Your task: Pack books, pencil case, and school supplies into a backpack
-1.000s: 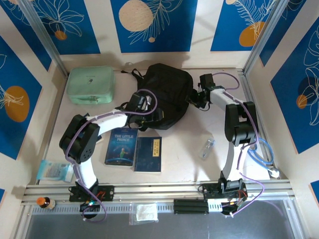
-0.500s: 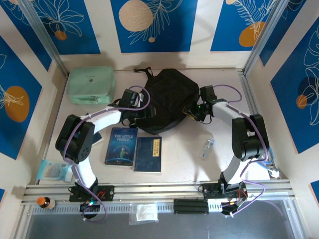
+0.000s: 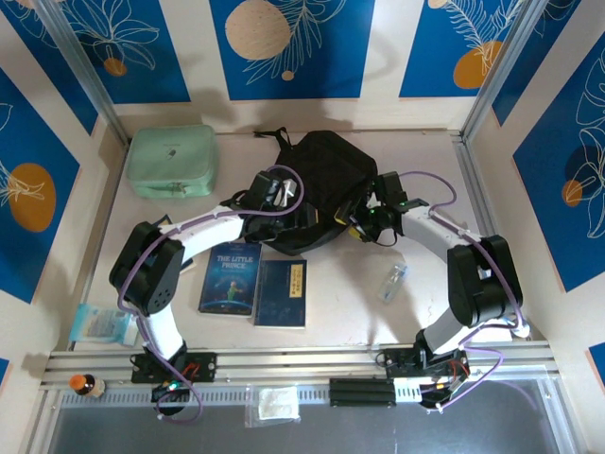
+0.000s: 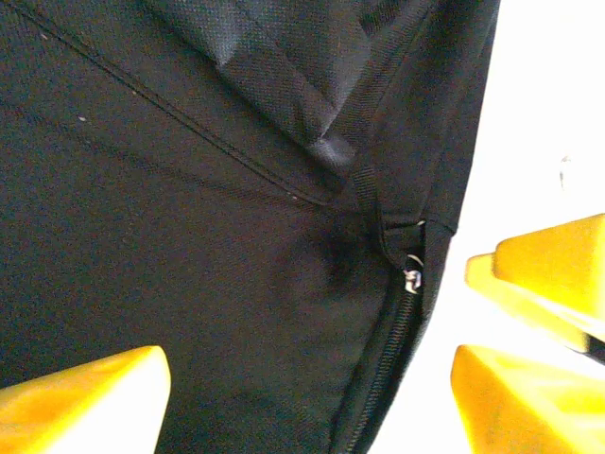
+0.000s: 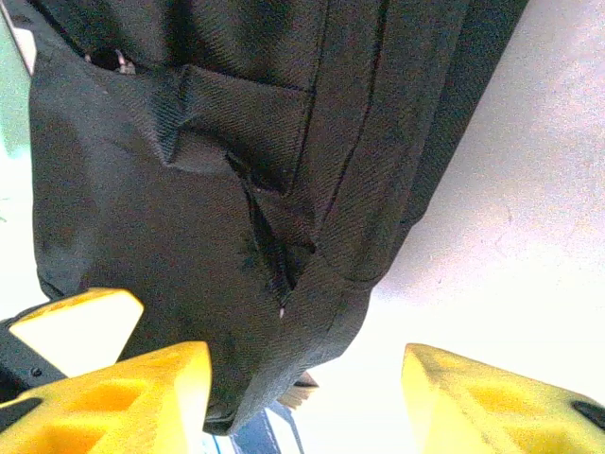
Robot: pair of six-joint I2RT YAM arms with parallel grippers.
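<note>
Since a second ago the left gripper [image 3: 288, 216] and right gripper [image 3: 354, 222] have drawn together at the near edge of the backpack [image 3: 326, 170], both spread and pinching nothing. It lies far and central, its straps [image 3: 274, 137] pointing away. Nearer, the blue book [image 3: 230, 277], reading "The Little Prince", and the navy book [image 3: 282, 293] lie lengthwise near-to-far, with the clear plastic piece [image 3: 393, 281] to their right and the mint green case [image 3: 172, 161] far left.

backpack [image 4: 189, 236]: black fabric, close-up | zip pull [image 4: 412, 279]: silver, right | left gripper [image 4: 312, 416]: jaws apart | counter [image 4: 539, 113]: pale, right edge
</note>
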